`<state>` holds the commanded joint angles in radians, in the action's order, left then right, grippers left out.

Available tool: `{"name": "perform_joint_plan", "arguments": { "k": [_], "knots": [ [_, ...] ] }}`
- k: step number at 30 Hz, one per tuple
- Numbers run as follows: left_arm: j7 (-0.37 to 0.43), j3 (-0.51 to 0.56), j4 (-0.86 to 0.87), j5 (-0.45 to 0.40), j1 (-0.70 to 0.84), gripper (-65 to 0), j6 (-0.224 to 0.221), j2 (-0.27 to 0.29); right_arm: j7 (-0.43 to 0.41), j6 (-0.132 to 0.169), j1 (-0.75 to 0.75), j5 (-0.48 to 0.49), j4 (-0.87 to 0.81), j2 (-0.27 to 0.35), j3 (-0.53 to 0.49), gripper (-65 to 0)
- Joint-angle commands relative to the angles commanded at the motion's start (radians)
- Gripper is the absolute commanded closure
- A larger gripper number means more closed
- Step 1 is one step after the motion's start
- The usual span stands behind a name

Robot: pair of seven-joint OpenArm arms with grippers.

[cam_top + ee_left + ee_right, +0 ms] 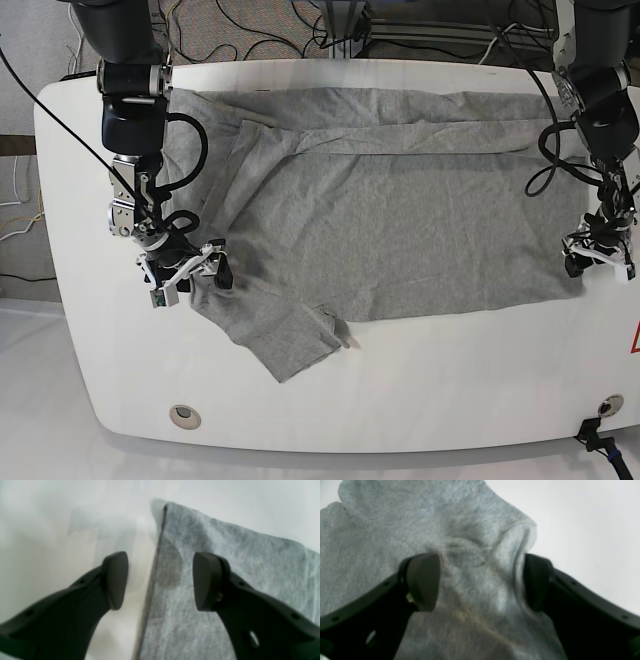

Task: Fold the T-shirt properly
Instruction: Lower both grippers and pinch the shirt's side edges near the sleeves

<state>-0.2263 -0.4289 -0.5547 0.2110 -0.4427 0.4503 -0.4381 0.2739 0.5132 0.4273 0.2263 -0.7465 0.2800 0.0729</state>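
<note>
The heather-grey T-shirt (400,230) lies spread and wrinkled across the white table, one sleeve (290,345) pointing toward the front edge. My right gripper (190,272) is at the shirt's left side in the base view. In the right wrist view it (480,580) stands open, its fingers on either side of a raised bump of grey cloth (470,542). My left gripper (598,262) is at the shirt's right corner. In the left wrist view it (160,580) is open and straddles the shirt's edge (225,555), one finger over bare table, the other over cloth.
The white table (450,390) has bare surface in front of the shirt, with a round grommet (183,414) near the front left and another with a cable (603,407) near the front right. Cables (330,25) hang behind the back edge.
</note>
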Motion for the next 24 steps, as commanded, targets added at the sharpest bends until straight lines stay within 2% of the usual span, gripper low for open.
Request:
{"name": "perform_joint_plan", "arguments": {
  "k": [2,5,7,11,15,17,22,24],
  "knots": [
    [0.000,0.002,-0.002,0.000,0.000,-38.5,0.005,0.023,0.000,0.000,0.000,0.000,0.000,0.000,0.000,-49.4],
    [0.000,0.002,-0.002,0.002,0.002,-38.3,0.086,0.031,0.000,0.000,0.000,0.000,0.000,0.000,0.000,-49.4],
    [0.000,0.002,-0.003,0.002,0.002,-38.2,0.112,0.046,0.000,0.000,0.000,0.000,0.000,0.002,0.000,-49.4],
    [0.000,0.000,-0.008,0.009,0.002,-38.2,0.115,0.049,0.000,0.000,0.000,0.005,0.000,0.017,0.000,-49.4],
    [0.000,0.000,-0.009,0.060,0.002,-37.5,0.115,0.048,0.000,0.029,-0.002,0.002,0.000,0.018,0.002,-49.4],
    [0.000,0.000,-0.011,0.060,0.002,-33.2,0.115,0.048,0.000,0.032,-0.003,0.005,0.000,0.026,0.002,-49.4],
    [0.002,0.000,-0.011,0.060,0.002,-15.0,0.112,0.048,-0.008,0.032,-0.018,0.008,0.000,0.034,0.003,-49.0],
    [0.003,0.000,-0.011,0.060,0.002,-8.7,0.112,0.048,-0.008,0.032,-0.020,0.008,0.000,0.034,0.005,-43.9]
  ]
}}
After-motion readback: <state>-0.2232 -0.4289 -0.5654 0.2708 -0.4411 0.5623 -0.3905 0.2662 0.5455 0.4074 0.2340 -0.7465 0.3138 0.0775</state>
